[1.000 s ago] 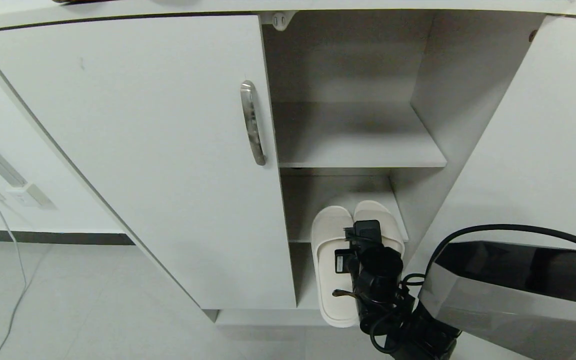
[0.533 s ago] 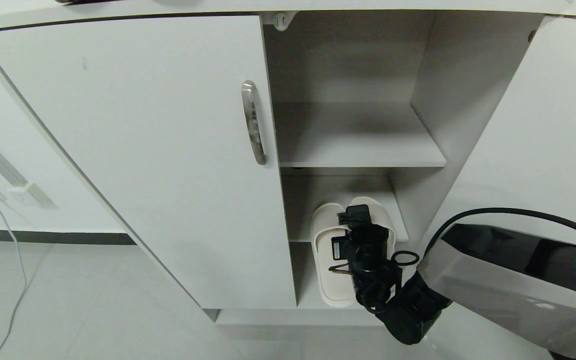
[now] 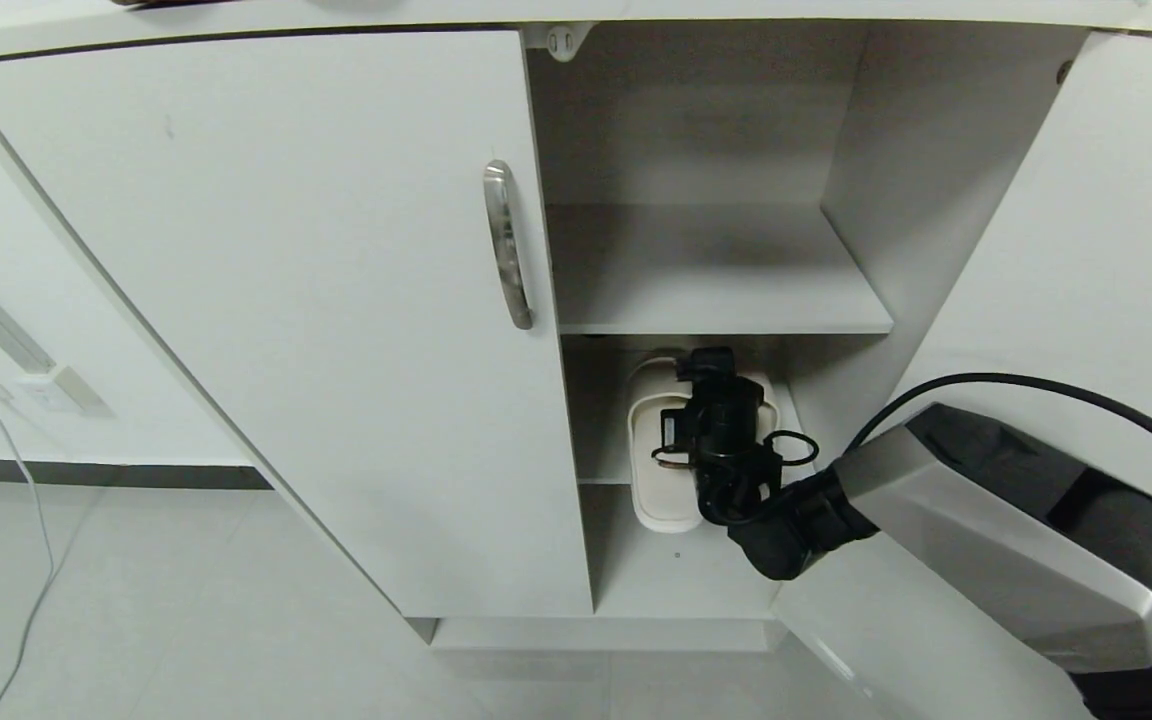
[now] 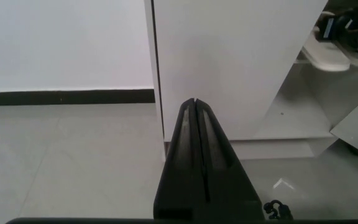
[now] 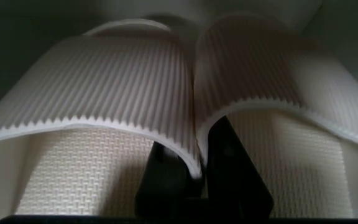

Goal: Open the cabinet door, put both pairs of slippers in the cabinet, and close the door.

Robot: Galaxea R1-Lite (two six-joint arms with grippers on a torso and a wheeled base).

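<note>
The left gripper (image 4: 194,106), clenched on nothing, hangs low over the floor (image 4: 61,162) before the closed left door (image 3: 266,280) of the cabinet (image 3: 916,150). At the head view's lower centre, the pair of white slippers (image 3: 658,495) lies side by side on the lower shelf (image 3: 598,435), long axes front to back, toes pointing into the cabinet and heels overhanging the shelf's front edge. The right gripper (image 3: 704,372) pinches their adjoining straps together, and the open right door (image 3: 1086,250) stands at the frame's right.
</note>
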